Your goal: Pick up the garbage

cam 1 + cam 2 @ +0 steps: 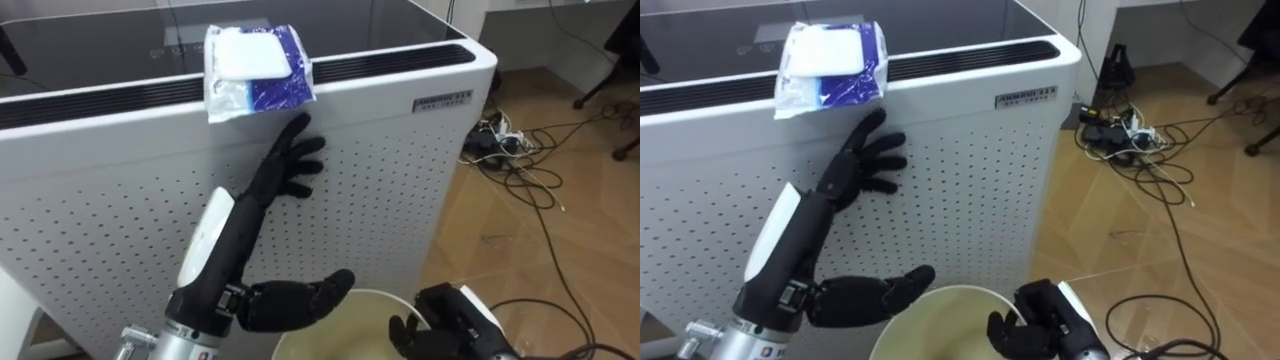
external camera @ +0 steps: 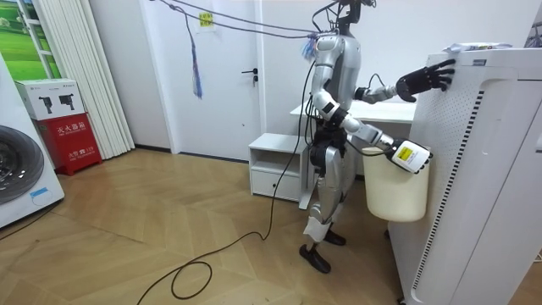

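A crumpled blue and white plastic packet (image 1: 258,68) lies on the top front edge of a tall white perforated appliance (image 1: 400,150). My left hand (image 1: 288,165) is raised just below it, open, with fingers spread against the perforated front, not touching the packet. A cream bucket (image 1: 365,310) hangs low in front of me, and my right hand (image 1: 425,335) is shut on its rim. In the room view I stand close to the appliance (image 2: 491,169), left hand (image 2: 428,78) up near its top and the bucket (image 2: 395,191) held at hip height.
Tangled cables and a power strip (image 1: 510,150) lie on the wood floor to the right of the appliance. Behind me stand a low white cabinet (image 2: 275,165), a red box (image 2: 76,140) and a washing machine (image 2: 21,178). A dark cable (image 2: 220,254) loops across the floor.
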`<state>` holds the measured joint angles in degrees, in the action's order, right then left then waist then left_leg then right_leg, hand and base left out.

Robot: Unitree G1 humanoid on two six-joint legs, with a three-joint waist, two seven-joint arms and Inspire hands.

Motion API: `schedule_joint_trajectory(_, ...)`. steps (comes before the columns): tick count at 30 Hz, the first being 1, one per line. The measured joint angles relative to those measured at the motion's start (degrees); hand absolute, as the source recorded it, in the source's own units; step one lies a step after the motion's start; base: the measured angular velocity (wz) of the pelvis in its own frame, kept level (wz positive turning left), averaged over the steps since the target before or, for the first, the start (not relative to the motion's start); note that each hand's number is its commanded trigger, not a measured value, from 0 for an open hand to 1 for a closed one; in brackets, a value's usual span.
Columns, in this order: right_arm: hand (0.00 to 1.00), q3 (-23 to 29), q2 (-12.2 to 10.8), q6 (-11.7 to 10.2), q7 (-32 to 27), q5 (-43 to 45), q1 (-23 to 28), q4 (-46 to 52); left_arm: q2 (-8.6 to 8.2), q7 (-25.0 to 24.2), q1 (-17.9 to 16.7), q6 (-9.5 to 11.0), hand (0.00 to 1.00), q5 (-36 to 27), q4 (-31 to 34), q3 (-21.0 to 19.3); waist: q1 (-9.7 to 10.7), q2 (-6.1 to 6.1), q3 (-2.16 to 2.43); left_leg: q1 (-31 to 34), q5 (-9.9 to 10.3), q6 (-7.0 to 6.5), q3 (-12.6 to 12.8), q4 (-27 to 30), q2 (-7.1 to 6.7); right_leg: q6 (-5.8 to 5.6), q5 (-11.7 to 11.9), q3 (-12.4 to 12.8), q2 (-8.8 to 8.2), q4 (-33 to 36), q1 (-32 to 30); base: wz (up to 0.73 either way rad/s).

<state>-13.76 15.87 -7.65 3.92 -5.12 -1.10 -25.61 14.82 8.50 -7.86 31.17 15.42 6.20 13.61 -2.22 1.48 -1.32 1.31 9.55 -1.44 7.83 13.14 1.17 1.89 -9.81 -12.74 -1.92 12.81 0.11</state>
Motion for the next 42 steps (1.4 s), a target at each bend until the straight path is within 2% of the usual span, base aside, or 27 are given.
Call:
schedule_joint_trajectory(3,1.0,0.0,0.1,0.0,0.0,0.3,-0.1,0.0,-0.01,0.0,-1.2,0.8,0.0,0.0,-1.4,0.0,0.0,0.1,0.07,0.1,0.0,0.06,0.0,-0.1,0.04,0.08,0.0,0.0,0.04,0.0,-0.5,0.0)
schedule_joint_trajectory(5,1.0,0.0,0.1,0.0,0.1,0.4,-0.2,0.0,-0.03,-0.1,-1.2,1.3,0.0,0.0,-2.5,0.0,-0.2,0.39,0.34,1.0,-0.1,0.15,-0.1,0.2,0.1,0.27,-0.2,-0.1,0.02,0.7,-1.2,0.0)
schedule_joint_trajectory(12,1.0,0.1,0.3,0.0,0.2,0.7,-0.2,0.0,-0.14,-0.4,-2.0,1.2,0.0,0.0,-5.6,0.2,-1.3,0.57,0.36,1.3,-0.2,0.4,-0.1,0.4,0.28,0.54,-0.2,-0.2,0.14,0.8,-1.4,0.0)
schedule_joint_trajectory(17,1.0,1.3,0.2,0.0,0.2,1.0,-0.2,-0.1,-0.28,-0.3,-1.8,1.3,0.0,0.0,-7.7,0.2,-1.2,0.65,0.45,2.8,-0.3,0.44,-1.0,2.4,0.54,0.93,-0.1,-2.4,-0.02,0.9,-1.2,0.15)
schedule_joint_trajectory(25,1.0,2.0,0.2,0.0,0.0,1.0,0.0,-0.3,-0.28,0.0,-2.3,-0.6,0.0,0.0,-11.0,-0.7,-1.2,0.43,0.55,3.4,-0.6,1.02,-3.1,2.5,0.5,1.38,-0.2,-4.4,0.11,0.4,-0.6,0.13)
schedule_joint_trajectory(33,1.0,4.0,0.8,-1.2,-0.3,1.7,3.0,0.0,-0.72,4.0,-5.1,-0.9,0.0,0.5,-10.8,-7.0,-3.0,-1.12,1.36,3.2,-0.9,1.41,-4.4,2.0,0.08,1.67,-0.1,-5.2,0.48,-0.3,0.2,0.07)
schedule_joint_trajectory(35,1.0,4.0,0.8,-1.2,-0.8,1.7,3.2,0.2,-0.72,5.4,-5.7,-0.9,0.0,0.6,-10.4,-8.3,-3.1,-1.21,1.35,3.2,-1.1,1.59,-4.7,1.5,0.0,1.7,-0.1,-5.5,0.45,-0.3,0.1,0.02)
schedule_joint_trajectory(37,1.0,4.0,0.8,-1.2,-2.1,1.4,4.3,1.2,-0.72,7.4,-5.9,-0.9,0.0,0.6,-9.6,-9.2,-4.3,-1.17,1.34,3.0,-1.1,1.67,-4.7,1.3,0.01,1.82,-0.3,-5.6,0.43,-0.3,0.1,0.02)
schedule_joint_trajectory(42,1.0,4.1,0.8,-1.2,-4.7,1.5,5.2,1.7,-0.74,15.5,-6.2,-0.9,0.0,2.3,-5.2,-14.2,-5.5,-1.03,1.25,3.1,-1.2,1.83,-5.3,1.2,-0.05,1.9,-0.5,-6.4,0.41,-0.6,0.4,0.07)
